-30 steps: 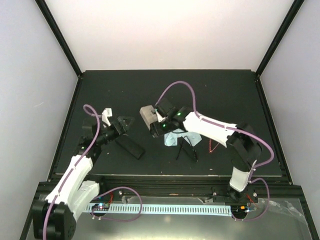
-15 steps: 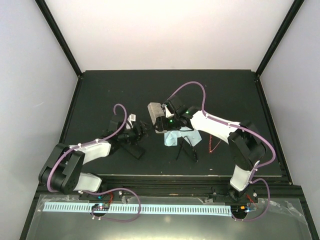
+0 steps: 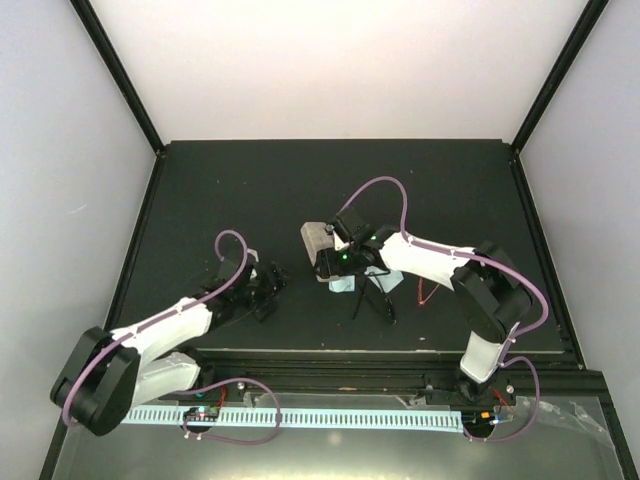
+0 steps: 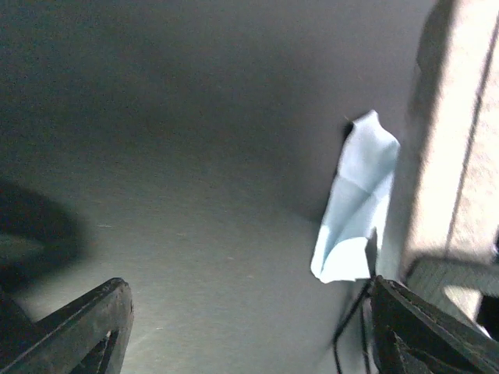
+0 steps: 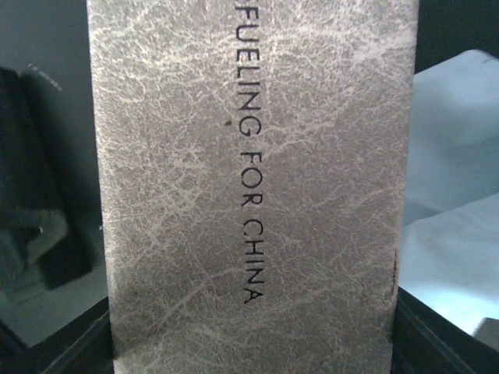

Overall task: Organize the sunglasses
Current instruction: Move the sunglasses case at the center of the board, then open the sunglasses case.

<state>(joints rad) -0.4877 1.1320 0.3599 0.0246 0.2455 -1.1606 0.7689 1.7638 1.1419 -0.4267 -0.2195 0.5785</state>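
Beige case (image 5: 249, 156): clamped in your right gripper (image 3: 336, 262), can't tell what's inside.
Your left gripper (image 4: 249, 304): fingers wide apart, holding nothing.
Black sunglasses (image 3: 375, 298): loose on the table (image 3: 200, 190).

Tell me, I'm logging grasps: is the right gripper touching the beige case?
Touching. In the right wrist view the beige case sits clamped between the two fingers of the right gripper, its edges meeting both with no gap.
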